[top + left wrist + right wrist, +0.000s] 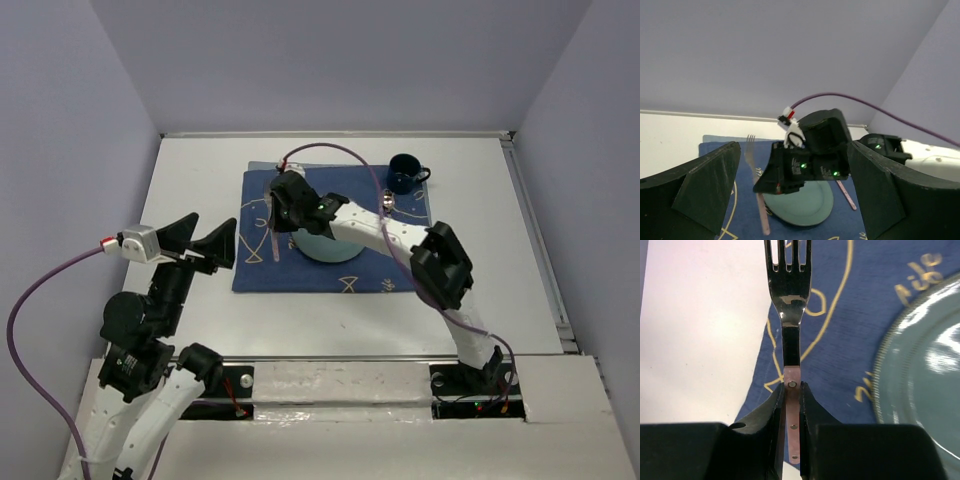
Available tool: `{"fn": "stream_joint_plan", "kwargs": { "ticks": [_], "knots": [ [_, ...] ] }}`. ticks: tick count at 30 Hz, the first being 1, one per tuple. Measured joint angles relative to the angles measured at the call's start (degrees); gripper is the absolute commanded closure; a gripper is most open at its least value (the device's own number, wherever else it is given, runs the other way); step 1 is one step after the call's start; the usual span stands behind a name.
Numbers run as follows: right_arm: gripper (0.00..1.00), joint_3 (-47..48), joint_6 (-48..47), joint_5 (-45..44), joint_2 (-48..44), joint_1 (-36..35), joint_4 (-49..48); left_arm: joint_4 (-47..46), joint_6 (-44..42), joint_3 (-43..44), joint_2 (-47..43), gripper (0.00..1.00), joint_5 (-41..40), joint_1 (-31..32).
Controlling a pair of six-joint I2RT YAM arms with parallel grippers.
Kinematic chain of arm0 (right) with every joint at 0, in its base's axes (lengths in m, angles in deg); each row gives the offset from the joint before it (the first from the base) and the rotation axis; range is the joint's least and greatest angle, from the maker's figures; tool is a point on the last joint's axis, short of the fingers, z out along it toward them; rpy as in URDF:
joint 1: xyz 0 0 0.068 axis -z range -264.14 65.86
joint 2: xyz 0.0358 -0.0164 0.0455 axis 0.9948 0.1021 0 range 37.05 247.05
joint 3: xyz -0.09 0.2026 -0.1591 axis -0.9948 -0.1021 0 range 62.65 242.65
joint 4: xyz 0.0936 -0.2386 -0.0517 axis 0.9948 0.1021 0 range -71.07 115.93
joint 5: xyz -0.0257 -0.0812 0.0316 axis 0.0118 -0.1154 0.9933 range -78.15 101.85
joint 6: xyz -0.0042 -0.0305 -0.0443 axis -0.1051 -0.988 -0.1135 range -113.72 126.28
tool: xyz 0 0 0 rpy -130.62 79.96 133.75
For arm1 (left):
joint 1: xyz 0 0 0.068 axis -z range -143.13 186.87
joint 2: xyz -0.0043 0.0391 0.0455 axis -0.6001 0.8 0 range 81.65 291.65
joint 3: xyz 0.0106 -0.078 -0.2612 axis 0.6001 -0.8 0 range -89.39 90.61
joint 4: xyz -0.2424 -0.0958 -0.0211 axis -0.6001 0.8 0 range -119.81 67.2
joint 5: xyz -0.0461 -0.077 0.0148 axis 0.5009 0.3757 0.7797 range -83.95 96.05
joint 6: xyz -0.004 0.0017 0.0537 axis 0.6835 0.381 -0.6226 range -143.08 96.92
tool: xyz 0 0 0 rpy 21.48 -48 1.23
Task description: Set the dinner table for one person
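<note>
On the top camera, the white table (200,170) fills the floor of the view, from the arm bases out to the far wall. A blue cloth (400,270) lies toward its far edge, about midway across. A plate (335,250) sits on the cloth and a dark cup (403,175) stands at the cloth's far right corner. My right arm reaches over the plate, with the right gripper (278,212) above the cloth's left half. The left gripper (203,240) hangs off the cloth's left edge with its jaws spread wide.

On the left wrist camera, I look between its two parted fingers (695,195) at the right gripper. A fork (750,145) hangs in its grip above the cloth to the left of the plate, tines toward the far wall. A pink handle (846,194) lies to the plate's right.

On the right wrist camera, the jaws are clamped on the fork's pink handle. The dark tines point away over the cloth's left edge. White table shows to the left and the plate rim to the right.
</note>
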Motion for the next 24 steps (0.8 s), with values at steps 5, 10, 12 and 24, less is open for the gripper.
{"fn": "stream_joint_plan", "kwargs": {
  "ticks": [5, 10, 12, 24],
  "knots": [
    [1.00, 5.7, 2.2, 1.5, 7.6, -1.7, -0.1, 0.0, 0.0, 0.0, 0.4, 0.01, 0.3, -1.3],
    [1.00, 6.8, 4.4, 1.4, 10.4, -1.7, 0.1, 0.0, 0.0, 0.0, 1.2, 0.01, 0.7, -1.5],
    [1.00, 6.8, 5.1, 1.1, 10.8, -1.7, 0.2, 0.0, 0.0, 0.0, 1.2, 0.01, 0.9, -1.6],
    [1.00, 8.4, 6.4, -0.3, 13.2, -1.6, 0.2, -0.1, 0.2, 0.0, 1.5, 0.01, 1.9, -1.7]
  ]
}}
